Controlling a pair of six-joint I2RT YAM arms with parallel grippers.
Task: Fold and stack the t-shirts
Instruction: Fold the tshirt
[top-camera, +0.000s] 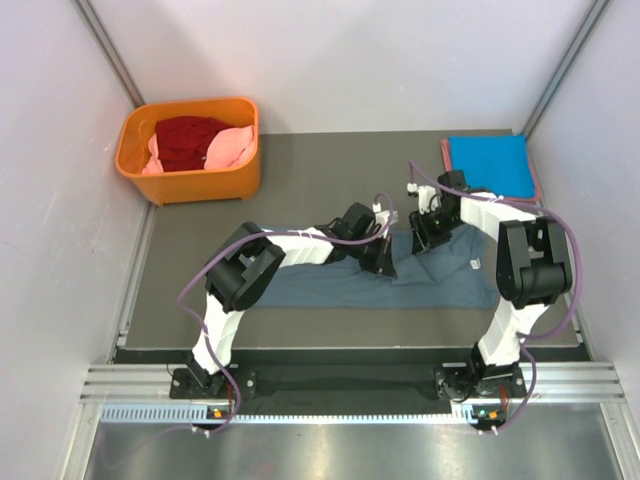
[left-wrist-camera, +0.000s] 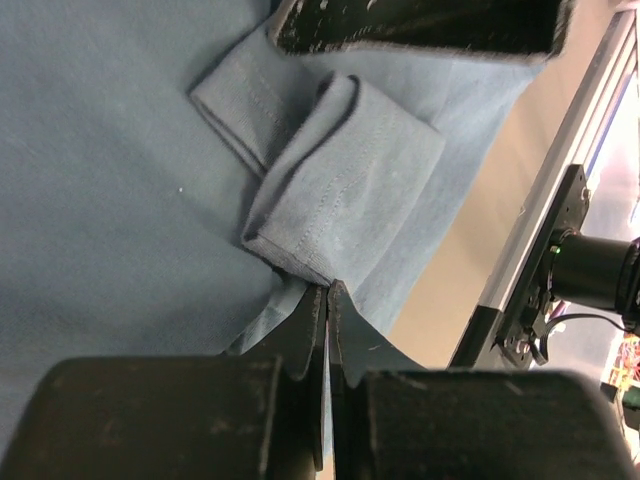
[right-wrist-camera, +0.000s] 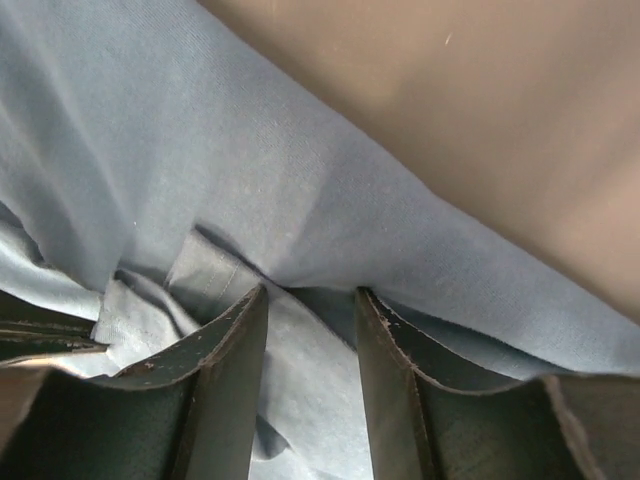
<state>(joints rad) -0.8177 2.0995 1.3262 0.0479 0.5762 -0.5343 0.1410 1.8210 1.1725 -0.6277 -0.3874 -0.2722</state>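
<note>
Closest to the lens, the left gripper has its two dark fingers pressed together, pinching a raised peak of the grey-blue t-shirt beside its folded sleeve. The right gripper has its fingers spread, tips down on the same shirt, with loose cloth lying in the gap. Seen from above, that shirt lies across the near half of the dark table. A folded bright blue t-shirt sits at the far right corner, and an orange basket at the far left holds a dark red t-shirt and a pink t-shirt.
</note>
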